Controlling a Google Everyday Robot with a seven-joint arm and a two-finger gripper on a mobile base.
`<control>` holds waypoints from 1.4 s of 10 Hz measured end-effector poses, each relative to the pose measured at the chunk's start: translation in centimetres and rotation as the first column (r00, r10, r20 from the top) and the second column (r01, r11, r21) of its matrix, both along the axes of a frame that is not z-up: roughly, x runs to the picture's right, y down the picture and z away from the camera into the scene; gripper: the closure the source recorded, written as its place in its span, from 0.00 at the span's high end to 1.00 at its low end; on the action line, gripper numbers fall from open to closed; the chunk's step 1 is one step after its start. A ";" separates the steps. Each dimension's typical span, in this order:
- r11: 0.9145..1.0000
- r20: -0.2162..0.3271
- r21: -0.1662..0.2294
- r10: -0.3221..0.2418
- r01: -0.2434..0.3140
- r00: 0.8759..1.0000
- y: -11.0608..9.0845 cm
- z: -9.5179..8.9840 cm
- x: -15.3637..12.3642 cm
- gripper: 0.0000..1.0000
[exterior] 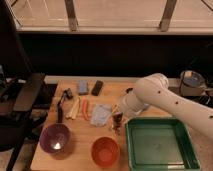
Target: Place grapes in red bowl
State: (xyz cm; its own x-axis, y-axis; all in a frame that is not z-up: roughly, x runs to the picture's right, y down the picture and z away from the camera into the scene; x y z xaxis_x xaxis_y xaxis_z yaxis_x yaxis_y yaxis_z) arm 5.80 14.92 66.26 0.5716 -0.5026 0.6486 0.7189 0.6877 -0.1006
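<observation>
The grapes (117,124) are a small dark red-purple bunch near the middle of the wooden table, just left of the green tray. My gripper (118,118) is right over them at the end of the white arm (155,95), which reaches in from the right. The gripper hides part of the bunch, and I cannot tell whether the grapes are on the table or held. The red bowl (105,151) stands empty at the table's front edge, a little left of and nearer than the grapes.
A purple bowl (55,138) stands at the front left. A green tray (157,142) fills the front right. A light blue packet (101,115), an orange carrot (85,109), yellowish food (74,109), a black phone (97,88) and a blue object (83,87) lie behind. A black chair (20,100) stands at the left.
</observation>
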 end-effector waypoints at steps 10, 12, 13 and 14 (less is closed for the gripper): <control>0.997 0.112 -0.051 -0.048 0.054 0.993 11.2 -2.3 -5.0 0.47; 0.998 0.088 -0.050 -0.025 0.029 0.996 11.2 -2.0 -4.3 0.68; 0.998 0.076 -0.054 -0.010 0.014 0.997 11.2 -1.9 -4.0 0.72; 0.998 0.063 -0.066 0.009 -0.005 0.998 11.3 -1.7 -3.8 0.73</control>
State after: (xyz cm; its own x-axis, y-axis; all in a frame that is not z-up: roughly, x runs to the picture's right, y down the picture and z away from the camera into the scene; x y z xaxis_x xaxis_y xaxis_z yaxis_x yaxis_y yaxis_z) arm 2.03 26.26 64.58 0.5319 -0.4540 0.7149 0.7205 0.6861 -0.1004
